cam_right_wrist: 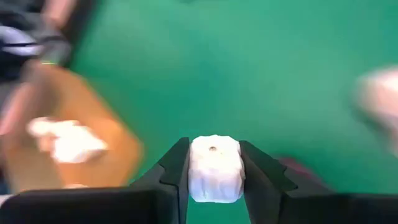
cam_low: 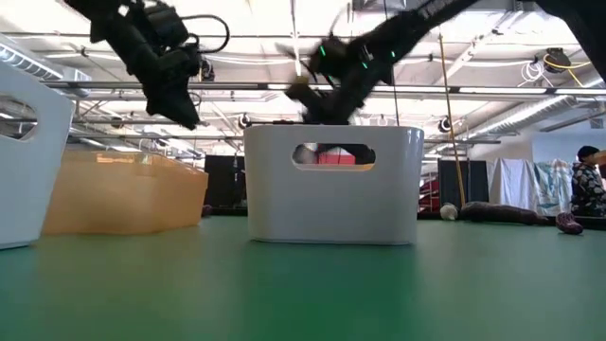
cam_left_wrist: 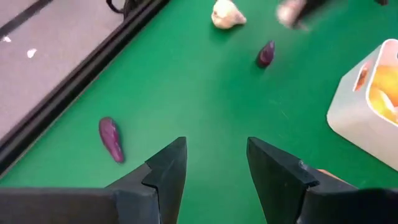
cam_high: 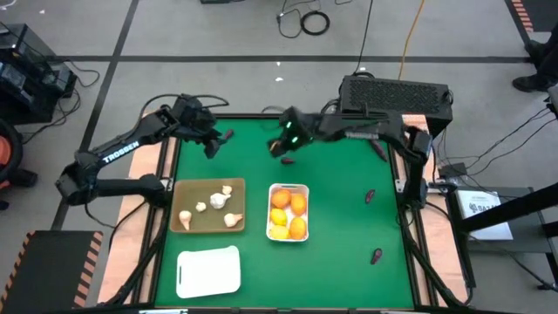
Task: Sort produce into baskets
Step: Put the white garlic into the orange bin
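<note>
Right gripper (cam_right_wrist: 213, 163) clamped on a ribbed, whitish garlic bulb (cam_right_wrist: 214, 168), pinched between smooth dark fingers (cam_right_wrist: 175, 168), above matte green table (cam_right_wrist: 249, 62). Tan square tray (cam_right_wrist: 68, 137) ahead, off to one side. Left gripper (cam_left_wrist: 214, 163) parted, empty; glossy purple elongated vegetable (cam_left_wrist: 111, 138) just beyond one fingertip.

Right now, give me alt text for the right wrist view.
The right gripper is shut on a white garlic bulb above the green table. Beyond, blurred, the tan tray holds more garlic.
</note>
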Available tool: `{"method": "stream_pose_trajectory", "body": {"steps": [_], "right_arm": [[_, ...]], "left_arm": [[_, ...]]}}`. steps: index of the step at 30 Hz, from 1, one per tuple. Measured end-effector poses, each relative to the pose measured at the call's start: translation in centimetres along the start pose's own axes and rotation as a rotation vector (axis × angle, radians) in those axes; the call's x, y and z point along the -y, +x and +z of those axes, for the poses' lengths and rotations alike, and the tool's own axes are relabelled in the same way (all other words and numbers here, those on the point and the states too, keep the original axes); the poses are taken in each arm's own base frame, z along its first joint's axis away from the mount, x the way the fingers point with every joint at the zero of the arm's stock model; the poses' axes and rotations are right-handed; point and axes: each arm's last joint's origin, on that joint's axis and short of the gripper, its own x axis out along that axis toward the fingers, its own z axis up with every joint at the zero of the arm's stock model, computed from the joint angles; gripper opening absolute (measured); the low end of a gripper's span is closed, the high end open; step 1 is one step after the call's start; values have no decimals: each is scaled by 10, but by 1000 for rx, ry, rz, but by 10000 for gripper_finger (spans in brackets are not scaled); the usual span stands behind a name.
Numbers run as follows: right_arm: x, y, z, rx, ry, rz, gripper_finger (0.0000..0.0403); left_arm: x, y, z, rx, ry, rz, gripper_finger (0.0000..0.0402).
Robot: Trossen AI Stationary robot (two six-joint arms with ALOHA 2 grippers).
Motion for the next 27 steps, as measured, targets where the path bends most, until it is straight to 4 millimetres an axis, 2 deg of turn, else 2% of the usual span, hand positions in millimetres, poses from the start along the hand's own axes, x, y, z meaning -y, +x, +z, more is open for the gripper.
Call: {"method": "stream_pose_trajectory", "body": {"steps": [3,6,8,11,16,21,27], "right_arm": [[-47,7,-25,117,-109,94,100],[-86,17,-51,254,-257,173,103],[-105,26,-69,338,-351,209,103],[-123,41,-88,445,-447,267,104],[-140,64,-109,596,-564,416,104],[-138,76,-113,635,-554,459,108],[-138,76,-111,653,-580,459,163]], "left_arm": [[-11,6,-8,-29,-50,-10,176],[-16,10,-17,-51,-82,-4,176],[-17,14,-24,-83,-99,-6,176],[-17,17,-29,-96,-109,-7,176],[-18,20,-33,-101,-132,-9,176],[-17,20,-33,-102,-143,-16,176],[-16,20,-35,-119,-165,-36,176]]}}
